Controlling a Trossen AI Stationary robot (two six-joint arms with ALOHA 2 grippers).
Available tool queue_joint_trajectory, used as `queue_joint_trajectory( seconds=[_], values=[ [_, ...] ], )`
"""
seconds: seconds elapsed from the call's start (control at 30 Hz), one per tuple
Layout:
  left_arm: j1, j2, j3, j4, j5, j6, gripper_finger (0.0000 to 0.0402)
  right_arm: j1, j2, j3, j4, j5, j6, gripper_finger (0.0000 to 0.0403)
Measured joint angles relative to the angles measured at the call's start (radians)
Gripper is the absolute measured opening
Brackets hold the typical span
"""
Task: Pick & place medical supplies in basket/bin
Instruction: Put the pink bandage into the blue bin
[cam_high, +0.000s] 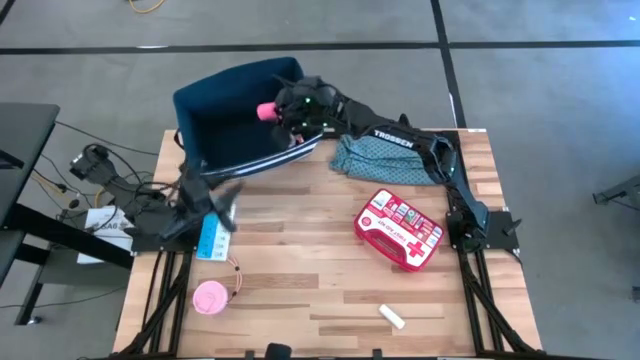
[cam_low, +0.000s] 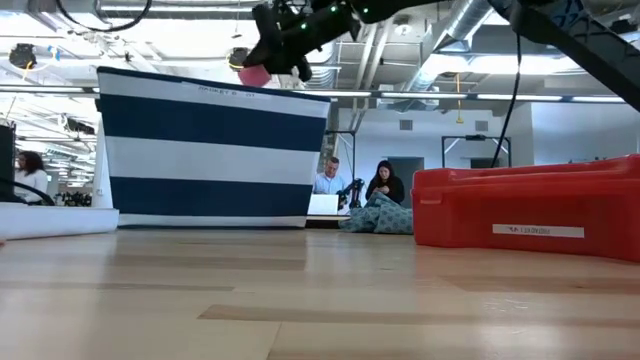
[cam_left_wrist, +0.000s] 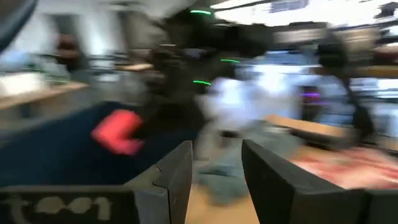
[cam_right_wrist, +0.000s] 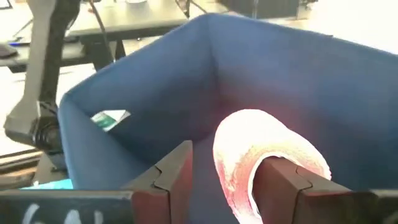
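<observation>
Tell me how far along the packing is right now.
Done: one small green-and-white packet already lies inside the navy bin. In hand: the right claw holds the pink tape roll over the bin. Left: the red first-aid pouch, light-blue box, pink tub and white tube remain on the table. The left claw is open, empty.

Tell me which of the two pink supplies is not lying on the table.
The pink tape roll: the right gripper holds it above the bin. The pink round tub lies on the table, near its front left corner.
</observation>
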Motion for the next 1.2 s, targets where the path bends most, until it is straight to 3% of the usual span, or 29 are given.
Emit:
queue_joint_trajectory(
  seconds=[0.07,0.23,0.43,0.7,0.83,1.03,1.2],
  values=[
    [0.077,0.0,0.0,0.009,-0.008,0.038,0.013,0.01,0.011,-0.006,0.007,0.02,0.012,0.0142],
    [0.338,0.007,0.0,0.029,0.241,0.121,0.0115,0.04,0.005,-0.006,0.029,-0.017,-0.02,0.0143],
    [0.654,0.01,0.0,0.053,0.544,0.197,0.0016,0.08,-0.003,-0.007,0.037,-0.02,-0.127,0.0137],
    [1.055,0.015,0.0,0.065,1.065,-0.009,0.0,0.08,-0.003,-0.006,0.095,-0.007,-0.223,0.0142],
    [1.176,0.059,0.0,0.068,1.316,-0.111,0.0,0.067,-0.003,-0.007,0.087,-0.003,-0.217,0.0141],
    [1.172,0.11,0.0,0.104,1.296,-0.093,0.0,0.062,0.009,-0.007,0.045,-0.003,-0.224,0.0135],
    [1.148,0.095,0.0,0.123,1.346,-0.072,0.0,0.054,0.009,-0.007,0.041,-0.015,-0.225,0.0135]
  ],
)
